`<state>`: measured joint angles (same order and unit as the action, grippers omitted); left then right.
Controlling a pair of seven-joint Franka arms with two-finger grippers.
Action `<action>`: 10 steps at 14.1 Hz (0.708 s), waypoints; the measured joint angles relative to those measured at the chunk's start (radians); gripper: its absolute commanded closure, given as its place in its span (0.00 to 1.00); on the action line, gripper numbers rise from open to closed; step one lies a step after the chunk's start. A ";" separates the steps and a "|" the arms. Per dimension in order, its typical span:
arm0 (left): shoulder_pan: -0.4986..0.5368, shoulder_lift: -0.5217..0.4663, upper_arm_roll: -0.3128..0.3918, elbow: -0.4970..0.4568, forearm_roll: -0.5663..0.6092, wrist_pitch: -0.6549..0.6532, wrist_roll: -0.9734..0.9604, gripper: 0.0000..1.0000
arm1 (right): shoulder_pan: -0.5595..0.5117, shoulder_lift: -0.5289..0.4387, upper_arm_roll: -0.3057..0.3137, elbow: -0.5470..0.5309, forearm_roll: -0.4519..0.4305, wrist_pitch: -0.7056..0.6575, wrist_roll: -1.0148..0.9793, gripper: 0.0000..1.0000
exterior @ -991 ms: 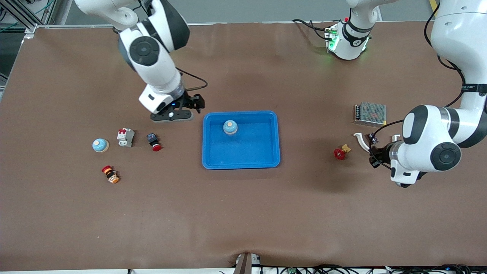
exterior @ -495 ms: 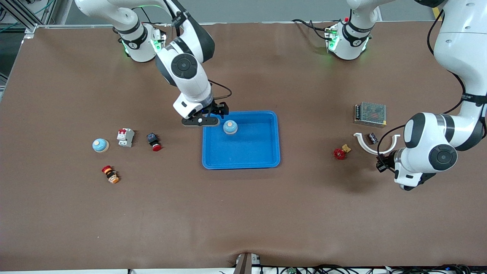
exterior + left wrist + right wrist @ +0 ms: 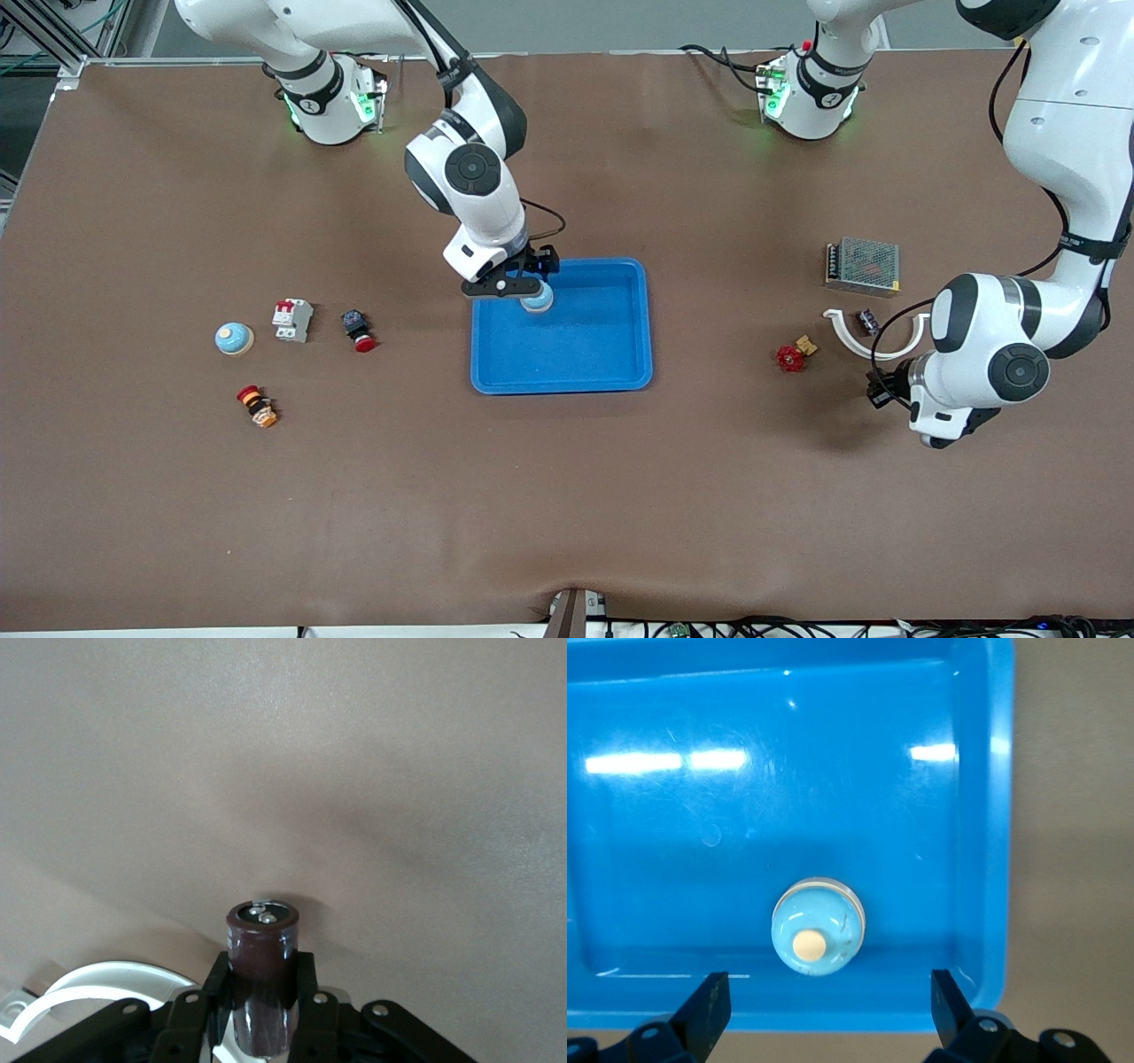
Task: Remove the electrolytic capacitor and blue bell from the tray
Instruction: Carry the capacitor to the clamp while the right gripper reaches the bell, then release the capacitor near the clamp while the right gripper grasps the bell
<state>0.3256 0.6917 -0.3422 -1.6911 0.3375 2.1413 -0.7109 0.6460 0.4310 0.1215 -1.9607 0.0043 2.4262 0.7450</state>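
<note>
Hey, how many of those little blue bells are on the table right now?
2. One bell sits in the blue tray, under the right gripper; the other bell lies toward the right arm's end, beside the breaker.

Brown matte table (image 3: 567, 496) all across. A glossy bright-blue plastic tray (image 3: 611, 372), and in it a pale-blue round bell (image 3: 818, 926) with a cream button on top. Another pale-blue bell (image 3: 234, 338) sits on a cream base. Dark maroon cylindrical capacitor (image 3: 262, 979) with a silvery top. A white curved plastic strip (image 3: 850, 341), a red valve handwheel (image 3: 790, 358), and a silver-grey mesh metal box (image 3: 864, 265).
</note>
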 measured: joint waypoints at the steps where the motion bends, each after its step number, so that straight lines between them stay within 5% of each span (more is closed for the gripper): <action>1: 0.000 0.001 0.000 0.000 0.012 0.000 0.000 0.41 | 0.005 0.017 -0.001 0.001 -0.013 0.013 0.004 0.00; 2: 0.000 0.000 0.000 0.000 0.019 0.001 0.000 0.12 | 0.009 0.031 -0.002 0.004 -0.026 0.020 0.009 0.00; 3: 0.000 0.000 0.000 0.000 0.021 0.001 0.000 0.00 | 0.011 0.041 -0.002 0.008 -0.032 0.024 0.012 0.00; 10: -0.003 -0.033 -0.013 0.022 0.025 0.001 0.001 0.00 | 0.020 0.093 -0.002 0.042 -0.057 0.034 0.014 0.00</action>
<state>0.3230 0.6590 -0.3552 -1.6692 0.3623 2.1423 -0.7103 0.6663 0.5238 0.1193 -1.9188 -0.0525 2.4607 0.7586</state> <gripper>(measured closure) 0.009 0.000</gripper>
